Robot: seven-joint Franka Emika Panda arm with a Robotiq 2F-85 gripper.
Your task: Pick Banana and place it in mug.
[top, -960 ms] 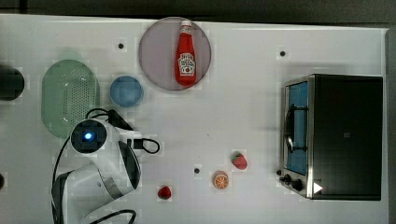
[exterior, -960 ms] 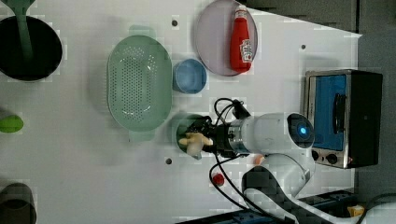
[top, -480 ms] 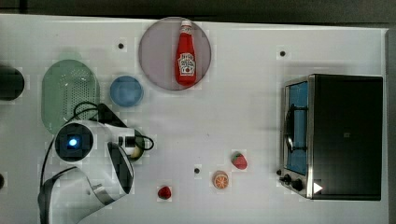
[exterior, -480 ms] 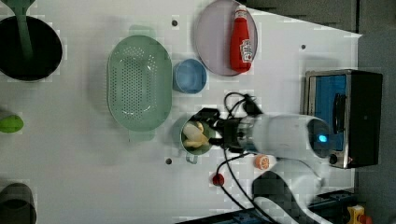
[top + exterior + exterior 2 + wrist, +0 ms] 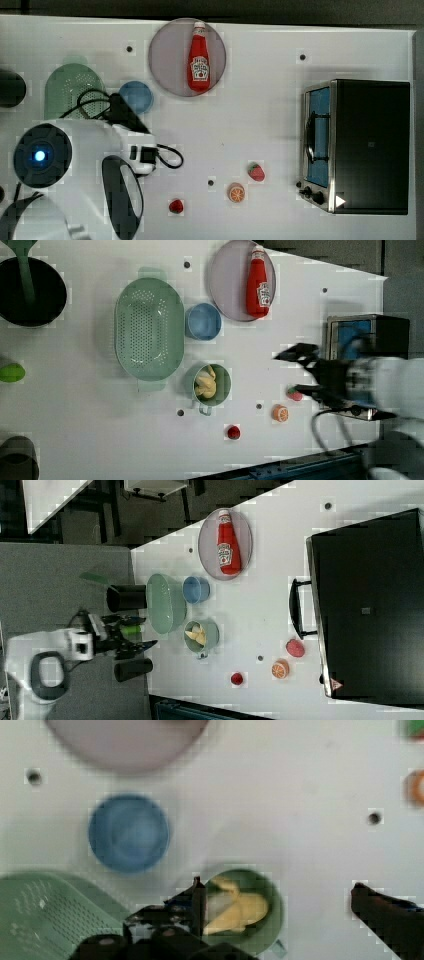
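Observation:
The pale green mug (image 5: 226, 386) stands upright just beside the green basket, with the yellow banana (image 5: 205, 383) lying inside it. The right view shows the same mug (image 5: 213, 636) and banana (image 5: 196, 635). My gripper (image 5: 287, 371) hangs high above the table, open, nothing between its fingers. In the right view the gripper (image 5: 149, 631) appears off the table's edge. The wrist view looks down on the mug (image 5: 276, 916) and banana (image 5: 240, 910), with one dark finger on either side. In the top view the arm (image 5: 85, 165) covers the mug.
A blue cup (image 5: 203, 321) and a green perforated basket (image 5: 148, 335) sit close to the mug. A ketchup bottle (image 5: 258, 282) lies on a grey plate (image 5: 227, 290). A toaster oven (image 5: 360, 145), strawberry (image 5: 256, 171), orange slice (image 5: 236, 192) and small red fruit (image 5: 175, 206) lie apart.
The fingers spread and left the banana in the mug. The gripper then lifted up and away from the mug.

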